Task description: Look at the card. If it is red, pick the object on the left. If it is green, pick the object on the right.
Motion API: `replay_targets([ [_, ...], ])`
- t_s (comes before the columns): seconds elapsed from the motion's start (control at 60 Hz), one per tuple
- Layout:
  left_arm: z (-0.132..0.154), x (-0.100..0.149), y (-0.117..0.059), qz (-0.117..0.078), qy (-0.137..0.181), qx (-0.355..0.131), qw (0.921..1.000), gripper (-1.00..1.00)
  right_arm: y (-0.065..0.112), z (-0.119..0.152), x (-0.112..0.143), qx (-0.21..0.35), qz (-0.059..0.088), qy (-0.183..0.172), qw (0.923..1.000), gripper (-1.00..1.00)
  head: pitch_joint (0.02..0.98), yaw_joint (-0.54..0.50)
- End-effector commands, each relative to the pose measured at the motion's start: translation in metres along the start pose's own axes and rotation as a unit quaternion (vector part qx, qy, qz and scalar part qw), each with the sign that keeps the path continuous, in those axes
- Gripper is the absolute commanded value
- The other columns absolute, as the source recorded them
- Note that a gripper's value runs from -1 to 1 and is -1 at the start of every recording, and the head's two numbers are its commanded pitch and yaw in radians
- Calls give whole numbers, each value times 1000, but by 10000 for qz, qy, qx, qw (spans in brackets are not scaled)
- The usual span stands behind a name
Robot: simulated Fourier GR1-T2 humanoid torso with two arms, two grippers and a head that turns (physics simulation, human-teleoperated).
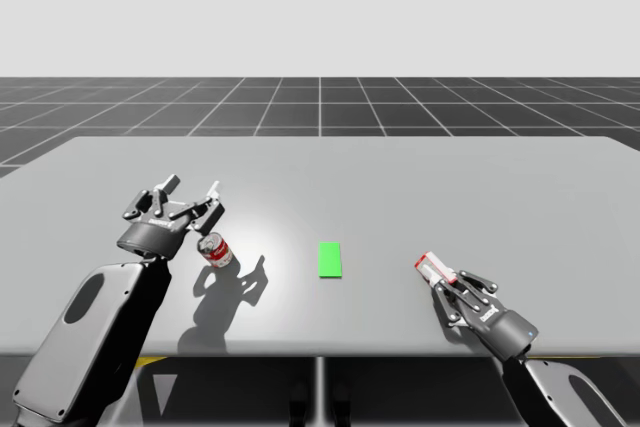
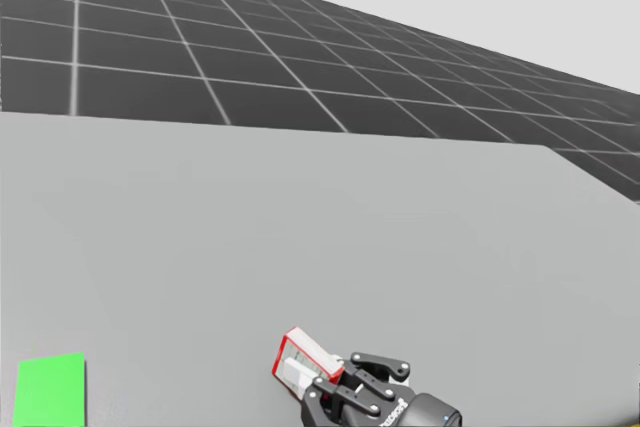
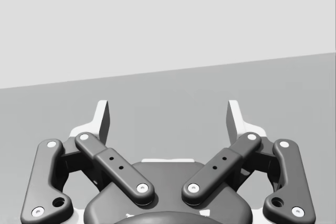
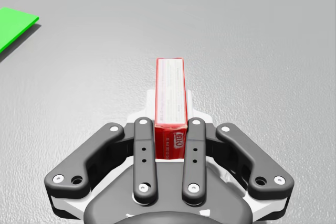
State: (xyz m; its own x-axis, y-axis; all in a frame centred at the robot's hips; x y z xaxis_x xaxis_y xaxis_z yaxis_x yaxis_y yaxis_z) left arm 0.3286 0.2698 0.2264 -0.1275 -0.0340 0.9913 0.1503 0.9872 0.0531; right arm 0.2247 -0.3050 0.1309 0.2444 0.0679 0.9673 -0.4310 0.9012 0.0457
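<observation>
Open table (image 1: pixel 500 187) stretches beyond the green card (image 1: pixel 330 259); right of it, near the front edge, your right gripper (image 4: pixel 170 106) clamps the red box (image 4: pixel 170 90); left of it, your left gripper (image 1: pixel 192 187) gapes wide near the red can (image 1: pixel 215 249), holding nothing.

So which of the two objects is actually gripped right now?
The red box: the right end effector is shut on it. The can sits free, near the open left end effector.
</observation>
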Motion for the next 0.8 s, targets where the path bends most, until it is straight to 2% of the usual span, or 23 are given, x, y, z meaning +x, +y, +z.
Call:
replay_targets([
  [0.017, 0, -1, -1, -3, 8, -9, 10000, -1000, -2, 2, -14, -350, -124, 208, 9991, 1000, 521, -496],
  [0.133, 0, -1, -1, 4, 4, -4, 10000, -1000, -3, 2, -13, -362, -97, 207, 9991, 1000, 492, -507],
  [0.25, 1, 0, -1, 11, -3, -1, 10000, -1000, -4, 5, 2, -420, -35, 86, 9991, 1000, 483, -509],
  [0.45, 1, 1, -1, 27, -26, 10, 10000, -1000, -12, 10, 53, -644, 169, -380, 9971, 1000, 487, -518],
  [0.5, 1, 1, -1, 27, -27, 8, 10000, -1000, -14, 11, 65, -728, 269, -492, 9958, 1000, 487, -521],
  [0.583, 1, 1, 0, 31, -29, 11, 10000, -1000, -16, 13, 88, -842, 330, -694, 9935, 1000, 488, -523],
  [0.683, 1, 2, -1, 32, -33, 16, 10000, -1000, -19, 16, 121, -1088, 446, -993, 9881, 1000, 487, -524],
  [0.767, 1, 2, -1, 29, -35, 18, 10000, -1000, -19, 21, 145, -1262, 446, -1231, 9833, 1000, 485, -524],
  [0.8, 1, 2, -1, 25, -38, 20, 10000, -1000, -19, 24, 158, -1354, 488, -1389, 9798, 1000, 483, -524],
])
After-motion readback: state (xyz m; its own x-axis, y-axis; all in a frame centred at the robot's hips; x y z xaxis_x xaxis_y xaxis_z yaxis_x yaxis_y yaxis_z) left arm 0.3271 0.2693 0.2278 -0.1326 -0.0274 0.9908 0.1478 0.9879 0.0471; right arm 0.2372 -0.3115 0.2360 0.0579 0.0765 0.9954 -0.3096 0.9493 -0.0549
